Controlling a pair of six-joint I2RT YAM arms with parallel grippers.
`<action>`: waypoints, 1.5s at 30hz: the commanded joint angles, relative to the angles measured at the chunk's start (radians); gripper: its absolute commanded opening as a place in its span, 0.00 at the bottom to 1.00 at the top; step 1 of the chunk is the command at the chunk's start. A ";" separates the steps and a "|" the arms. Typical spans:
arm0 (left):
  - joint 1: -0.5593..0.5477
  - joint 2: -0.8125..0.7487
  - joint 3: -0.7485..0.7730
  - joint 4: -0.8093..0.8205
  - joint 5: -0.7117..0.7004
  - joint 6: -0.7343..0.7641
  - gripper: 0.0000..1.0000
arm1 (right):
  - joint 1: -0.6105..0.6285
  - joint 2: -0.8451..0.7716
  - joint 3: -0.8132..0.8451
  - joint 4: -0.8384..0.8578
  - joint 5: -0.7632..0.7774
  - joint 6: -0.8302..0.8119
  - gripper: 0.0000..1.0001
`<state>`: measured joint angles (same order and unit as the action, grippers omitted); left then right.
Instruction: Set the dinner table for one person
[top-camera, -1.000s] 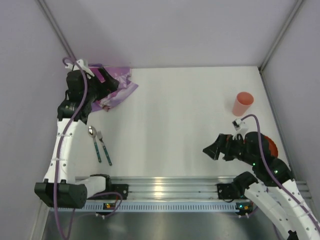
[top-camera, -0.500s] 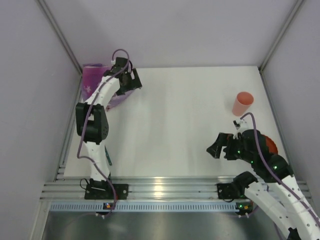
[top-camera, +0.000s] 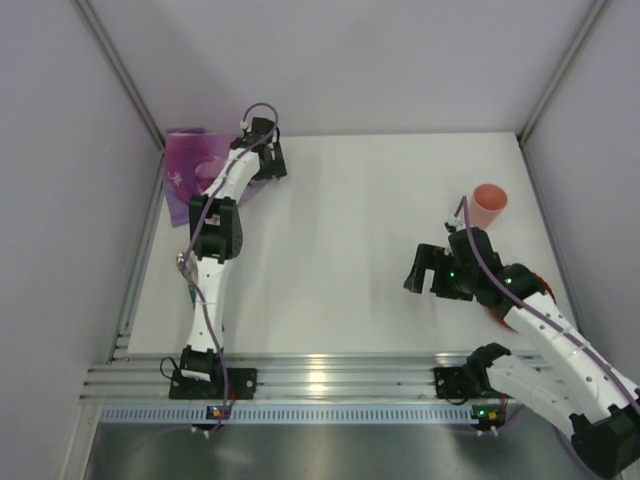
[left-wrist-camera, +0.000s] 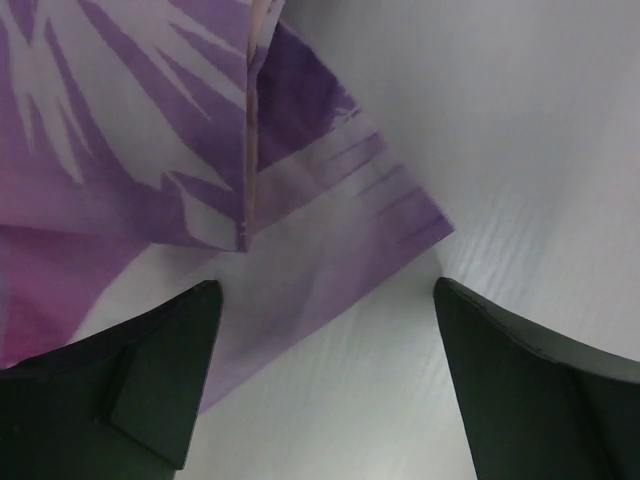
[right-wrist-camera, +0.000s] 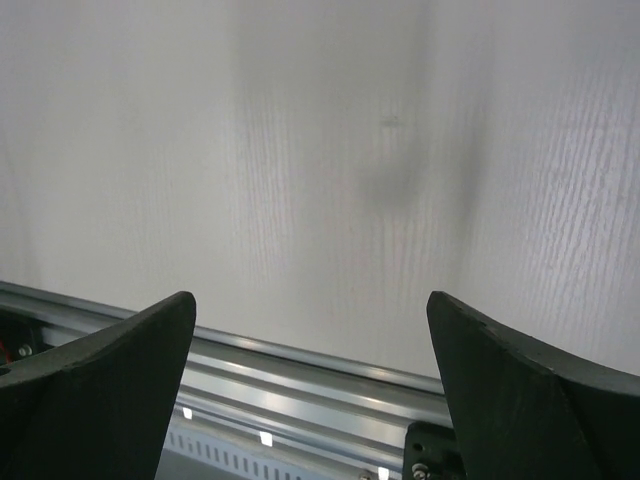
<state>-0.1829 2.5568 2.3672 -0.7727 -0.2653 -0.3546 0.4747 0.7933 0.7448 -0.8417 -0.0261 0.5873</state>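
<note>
Bench (top-camera: 340, 240): middle free for passage. Obstacles: mat (top-camera: 183, 165) at my far-left corner, cup (top-camera: 487, 206) standing at my far right.

Purple placemat (left-wrist-camera: 130, 130) corner, perhaps folded, white tabletop (left-wrist-camera: 520, 120), left gripper (left-wrist-camera: 327, 283) spread

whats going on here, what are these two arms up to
Two robot arms are setting a dinner table for one, and little is laid out yet. The left arm is stretched to the far left corner, where its open left gripper hangs over a corner of a crumpled purple placemat, not gripping it. The right gripper is open over bare tabletop, near a pink cup. Some cutlery lies partly hidden under the left arm.
</note>
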 joint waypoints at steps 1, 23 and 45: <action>0.020 0.046 0.040 -0.036 -0.045 0.023 0.93 | -0.002 0.075 0.088 0.102 0.022 0.009 1.00; 0.065 0.023 0.003 -0.008 0.115 0.026 0.00 | -0.002 0.298 0.182 0.181 -0.031 -0.024 1.00; -0.537 -0.559 -0.353 -0.131 0.063 -0.257 0.99 | -0.010 0.129 0.128 0.102 -0.003 -0.130 1.00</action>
<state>-0.8001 2.1811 2.0407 -0.8478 -0.1268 -0.4995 0.4744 0.8963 0.8295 -0.7509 -0.0456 0.4889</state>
